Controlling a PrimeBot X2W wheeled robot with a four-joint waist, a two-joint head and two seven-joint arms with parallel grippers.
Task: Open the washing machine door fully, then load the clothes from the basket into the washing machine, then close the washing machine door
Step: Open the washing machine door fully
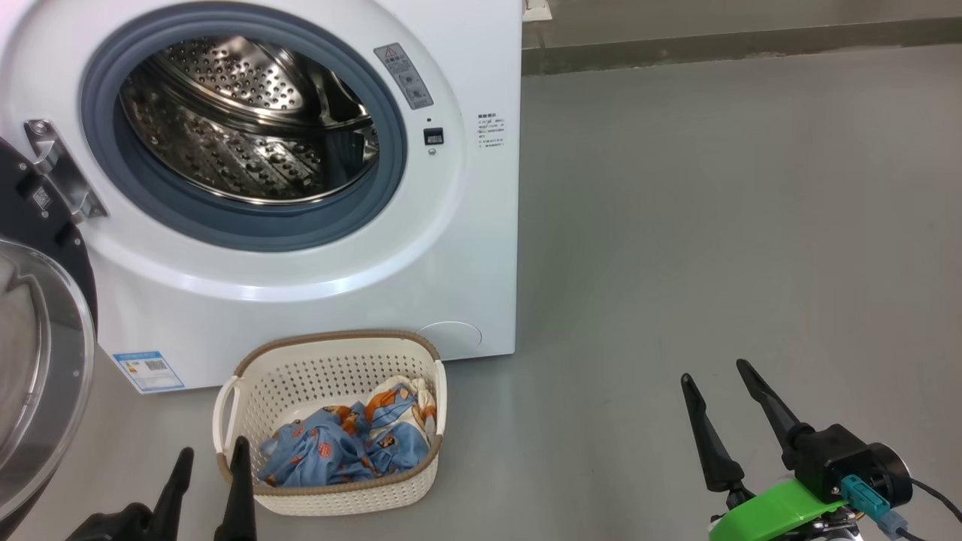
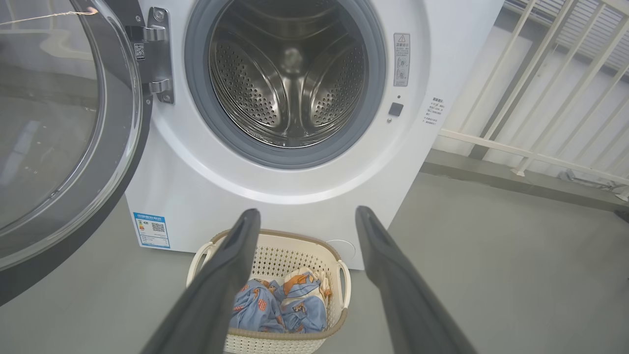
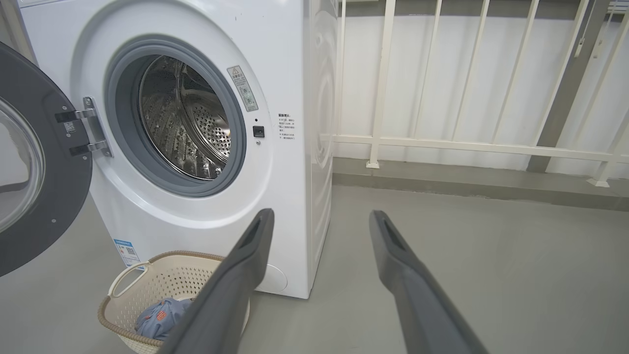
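The white washing machine (image 1: 466,248) stands at the upper left with its steel drum (image 1: 248,120) exposed. Its black-rimmed washing machine door (image 1: 45,361) hangs swung open at the left edge. In front sits the cream basket (image 1: 331,368) holding blue patterned clothes (image 1: 346,443). My left gripper (image 1: 213,447) is open and empty just left of the basket's near corner; in the left wrist view its fingers (image 2: 226,275) frame the basket (image 2: 275,236) and clothes (image 2: 285,305). My right gripper (image 1: 714,372) is open and empty over bare floor, well right of the basket (image 3: 162,280).
Grey floor (image 1: 714,225) stretches to the right of the machine. A low kerb (image 1: 714,49) runs along the back. A white railing (image 3: 467,142) stands behind it against a white wall.
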